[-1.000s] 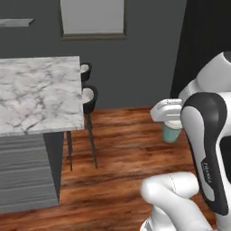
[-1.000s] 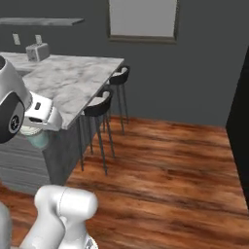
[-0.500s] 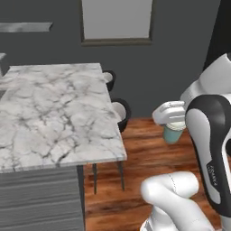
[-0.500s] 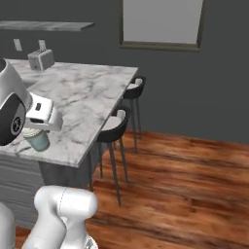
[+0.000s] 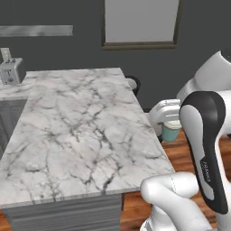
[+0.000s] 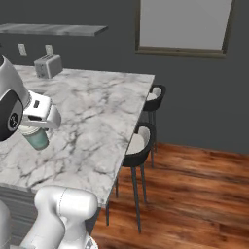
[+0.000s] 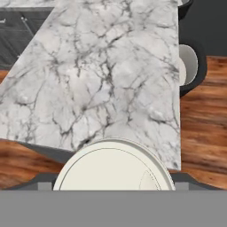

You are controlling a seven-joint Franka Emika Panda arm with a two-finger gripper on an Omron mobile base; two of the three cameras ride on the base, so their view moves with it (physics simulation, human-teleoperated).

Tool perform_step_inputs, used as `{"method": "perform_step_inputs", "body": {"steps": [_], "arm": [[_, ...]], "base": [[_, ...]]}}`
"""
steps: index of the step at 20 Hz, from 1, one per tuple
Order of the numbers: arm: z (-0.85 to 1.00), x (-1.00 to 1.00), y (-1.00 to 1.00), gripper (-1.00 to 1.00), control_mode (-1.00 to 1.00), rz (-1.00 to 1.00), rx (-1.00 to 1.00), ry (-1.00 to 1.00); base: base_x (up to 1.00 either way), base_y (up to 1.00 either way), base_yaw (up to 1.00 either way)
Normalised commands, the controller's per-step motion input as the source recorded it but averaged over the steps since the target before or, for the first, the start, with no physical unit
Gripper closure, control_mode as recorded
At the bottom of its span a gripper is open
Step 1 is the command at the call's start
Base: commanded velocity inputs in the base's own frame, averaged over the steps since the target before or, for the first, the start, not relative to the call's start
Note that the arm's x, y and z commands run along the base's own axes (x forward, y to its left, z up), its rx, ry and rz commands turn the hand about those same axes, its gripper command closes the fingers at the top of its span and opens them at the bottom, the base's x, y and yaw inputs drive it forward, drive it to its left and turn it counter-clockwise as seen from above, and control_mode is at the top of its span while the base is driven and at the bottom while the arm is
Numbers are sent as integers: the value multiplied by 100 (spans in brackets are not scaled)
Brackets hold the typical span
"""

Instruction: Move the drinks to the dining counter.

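The gripper (image 5: 170, 121) is closed around a small teal paper cup with a white lid (image 5: 170, 131). The cup hangs upright in the air. In the left base view it is just past the long right edge of the bench (image 5: 81, 135), a big white marble slab with grey veins, and it does not touch the top. In the right base view the cup (image 6: 36, 137) shows in front of the marble near the left side of the bench (image 6: 102, 121). In the hand view the round white lid (image 7: 114, 167) sits at the bottom, and the bench (image 7: 111, 75) spreads out beyond it.

A silver toaster (image 6: 47, 66) stands at the far left corner of the bench. 2 black stools with pale seats (image 6: 140, 146) stand on the brown wood floor (image 6: 194, 194), tucked under the bench's right edge.
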Motion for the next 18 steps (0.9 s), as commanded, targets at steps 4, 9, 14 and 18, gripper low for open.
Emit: {"method": "perform_step_inputs", "body": {"steps": [4, 9, 14, 18], "arm": [[0, 0, 0, 100, 100, 0, 0, 0], [0, 0, 0, 100, 100, 0, 0, 0], [0, 0, 0, 100, 100, 0, 0, 0], [0, 0, 0, 100, 100, 0, 0, 0]], "base": [[88, 90, 0], [88, 81, 3], [94, 75, -28], [77, 71, -46]]}}
